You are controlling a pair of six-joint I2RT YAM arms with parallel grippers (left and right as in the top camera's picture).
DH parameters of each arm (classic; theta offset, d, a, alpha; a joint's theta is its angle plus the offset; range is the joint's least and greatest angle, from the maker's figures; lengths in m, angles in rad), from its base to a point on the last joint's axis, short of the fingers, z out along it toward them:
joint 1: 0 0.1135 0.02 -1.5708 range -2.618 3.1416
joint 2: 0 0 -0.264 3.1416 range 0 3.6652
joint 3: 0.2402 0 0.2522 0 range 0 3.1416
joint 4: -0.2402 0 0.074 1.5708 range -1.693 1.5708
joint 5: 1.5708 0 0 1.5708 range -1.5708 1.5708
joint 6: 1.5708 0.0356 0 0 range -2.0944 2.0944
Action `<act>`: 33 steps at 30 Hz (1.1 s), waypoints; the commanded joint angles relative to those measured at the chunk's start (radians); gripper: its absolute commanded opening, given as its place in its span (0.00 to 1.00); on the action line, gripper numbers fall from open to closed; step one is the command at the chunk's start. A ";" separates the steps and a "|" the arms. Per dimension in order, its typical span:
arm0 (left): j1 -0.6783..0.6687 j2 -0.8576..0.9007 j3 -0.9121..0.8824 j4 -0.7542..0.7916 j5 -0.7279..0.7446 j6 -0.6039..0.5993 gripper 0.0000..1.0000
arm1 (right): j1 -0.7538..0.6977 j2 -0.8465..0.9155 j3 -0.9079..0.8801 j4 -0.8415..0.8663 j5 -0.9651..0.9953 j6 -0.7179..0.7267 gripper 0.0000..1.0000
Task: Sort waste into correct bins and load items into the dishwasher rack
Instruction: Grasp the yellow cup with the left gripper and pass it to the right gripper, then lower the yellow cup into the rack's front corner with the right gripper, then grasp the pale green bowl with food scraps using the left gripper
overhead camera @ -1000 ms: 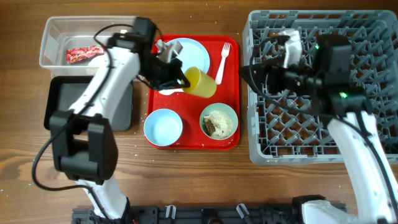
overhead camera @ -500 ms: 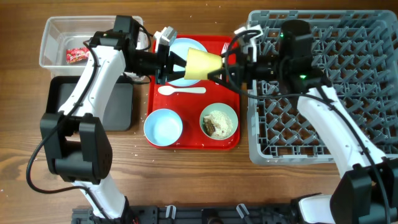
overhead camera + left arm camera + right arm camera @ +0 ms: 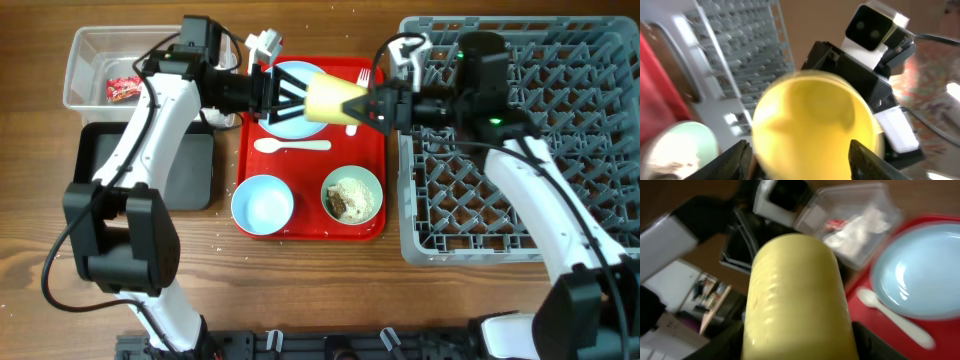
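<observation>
The yellow cup [image 3: 335, 100] hangs on its side above the red tray [image 3: 310, 226], between both grippers. My right gripper [image 3: 372, 103] is shut on the cup [image 3: 795, 295], a finger pressing each side. My left gripper [image 3: 292, 97] faces the cup's other end [image 3: 812, 125] with its jaws open and apart from it. Under them lies the light blue plate [image 3: 300, 72]. The white spoon [image 3: 292, 145] and fork [image 3: 362, 78] lie on the tray. An empty bowl [image 3: 263, 203] and a bowl of food scraps [image 3: 352, 195] sit at the tray's front.
The clear tub [image 3: 85, 55] at the back left holds the red wrapper [image 3: 123, 88] and a white napkin [image 3: 860, 222]. The black tray [image 3: 195, 170] lies in front of it. The grey dishwasher rack [image 3: 520, 200] fills the right side.
My left gripper carried the cup straight up over the plate. My right gripper came from the rack and closed round it. The left jaws have opened.
</observation>
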 commanded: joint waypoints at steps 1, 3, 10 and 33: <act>0.030 -0.021 0.015 0.074 -0.219 0.005 0.79 | -0.051 -0.151 0.013 -0.215 0.435 -0.040 0.57; 0.030 -0.021 0.015 0.083 -0.470 0.005 0.80 | -0.050 -0.259 0.022 -0.386 0.643 -0.018 0.58; 0.007 -0.021 0.015 0.082 -0.938 -0.079 0.80 | -0.049 -0.396 0.026 -1.015 0.938 0.174 0.55; 0.007 -0.021 0.015 0.075 -0.972 -0.100 0.86 | 0.091 -0.058 0.164 -1.104 1.060 0.190 0.79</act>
